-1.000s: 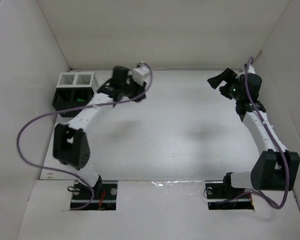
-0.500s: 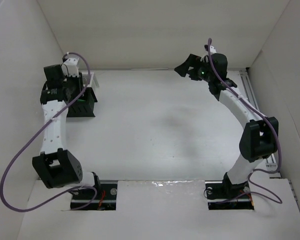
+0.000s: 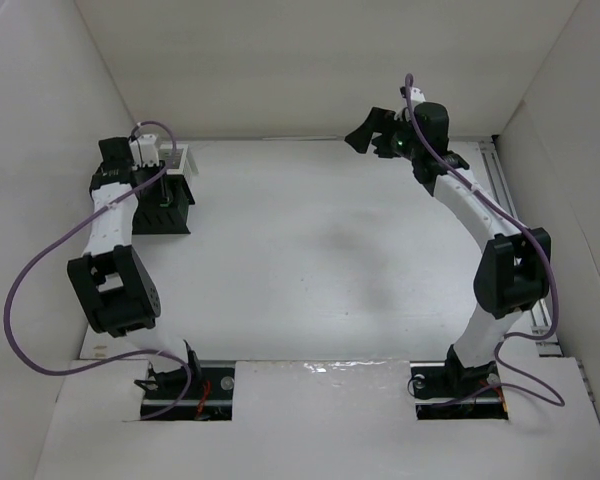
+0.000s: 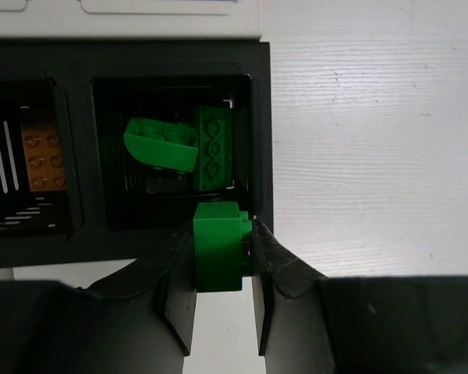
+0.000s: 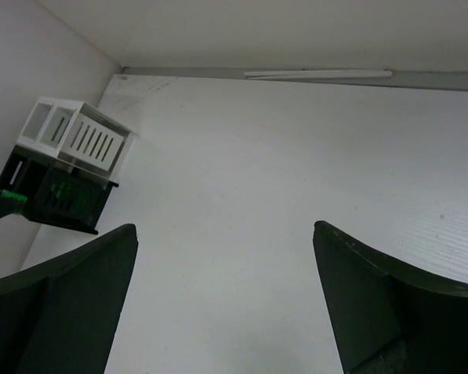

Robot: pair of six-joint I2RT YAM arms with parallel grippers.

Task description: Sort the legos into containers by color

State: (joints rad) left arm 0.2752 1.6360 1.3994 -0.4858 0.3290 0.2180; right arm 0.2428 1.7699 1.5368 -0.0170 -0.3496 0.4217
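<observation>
Now, left wrist view. My left pincer [image 4: 220, 269] is narrow and clamped on a green brick [image 4: 217, 234], with one finger [image 4: 175, 300] on each side face. Just ahead of the fingertips lies the black slatted rack [image 4: 179, 70]. The held brick overlaps the near rim of one square compartment; I cannot tell whether it touches that rim or hangs above it. Inside that compartment, straight ahead of the tips, are a curved green piece [image 4: 160, 146] and a flat green three-stud piece [image 4: 213, 148], touching each other. The next compartment, left of the tips, holds an orange brick [image 4: 37, 152]. Beyond the black cells is the rack's white section [image 4: 140, 6]. Right of the pincer is the white table [image 4: 374, 156].

Right wrist view. My right pincer [image 5: 226, 304] stands wide, nothing between its jaws. The rack is well apart from it, far ahead and to the left, close to the side wall [image 5: 31, 62]. A little green shows through its dark slats. From this side the white section sits at the far end of the rack.
</observation>
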